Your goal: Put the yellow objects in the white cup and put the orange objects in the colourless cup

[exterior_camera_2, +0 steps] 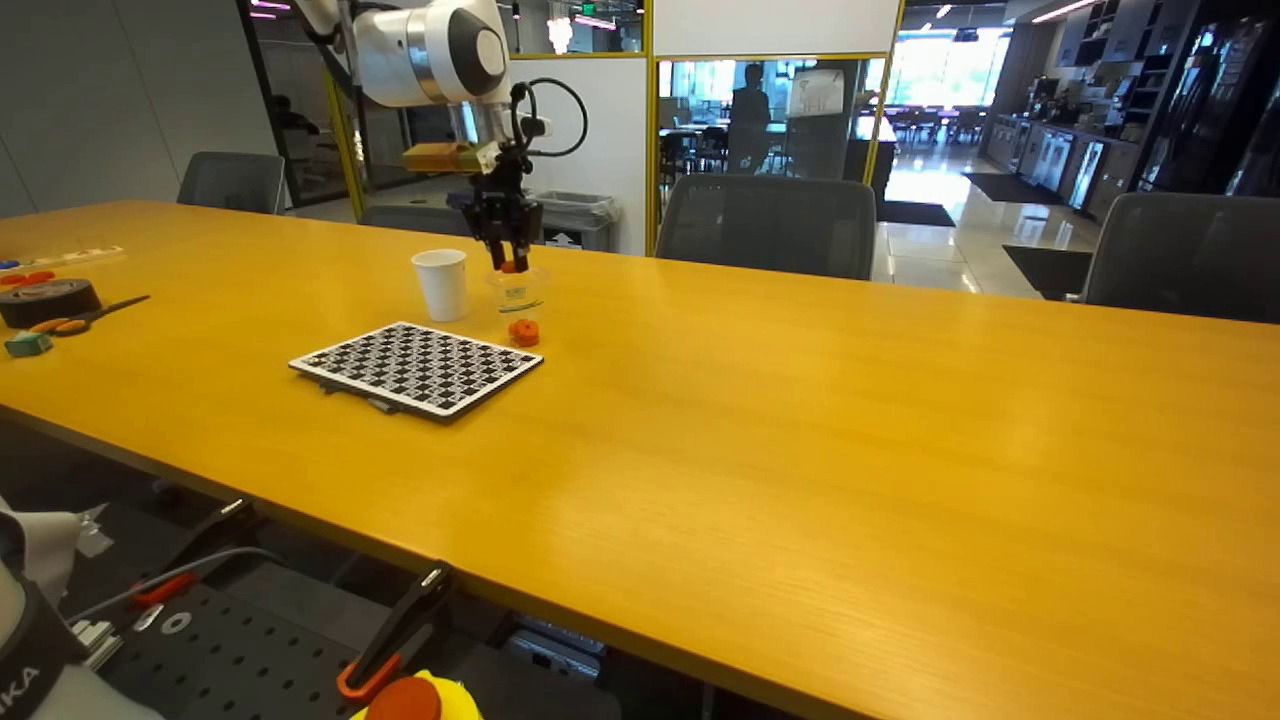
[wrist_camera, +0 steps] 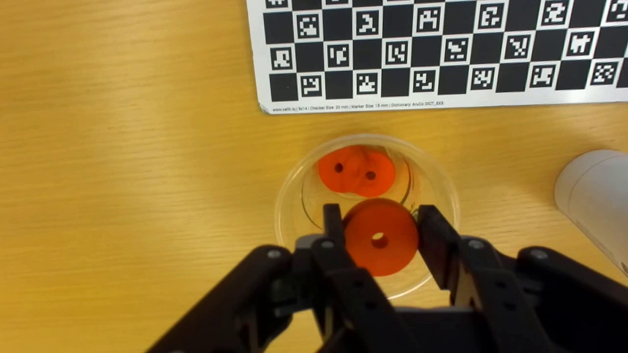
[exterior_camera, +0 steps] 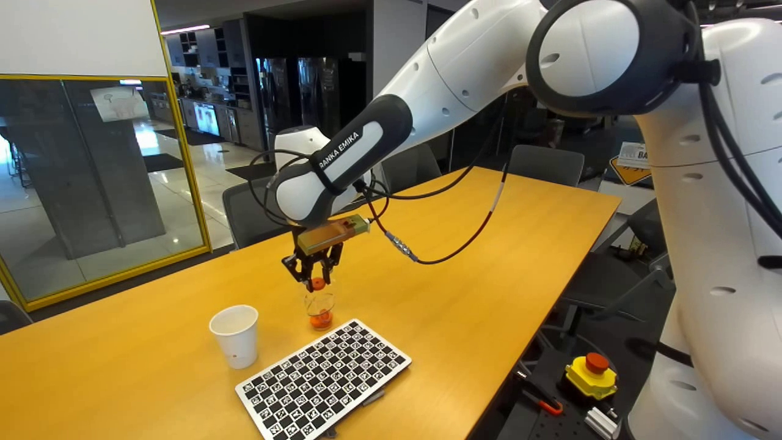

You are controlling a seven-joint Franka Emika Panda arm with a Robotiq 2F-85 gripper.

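My gripper is shut on an orange disc with a hole through it, one finger on each side. The disc hangs over the mouth of the colourless cup, just above its rim in an exterior view. More orange objects lie at the bottom of that cup; they show through its clear wall in both exterior views. Upright beside it stands the white cup, partly seen at the right of the wrist view. Its bottom inside is hidden. The yellow objects are hidden or out of view.
A black-and-white checkered board lies flat close to both cups. Farther along the table, in an exterior view, are a dark tape roll, scissors, a green block and small orange-red pieces.
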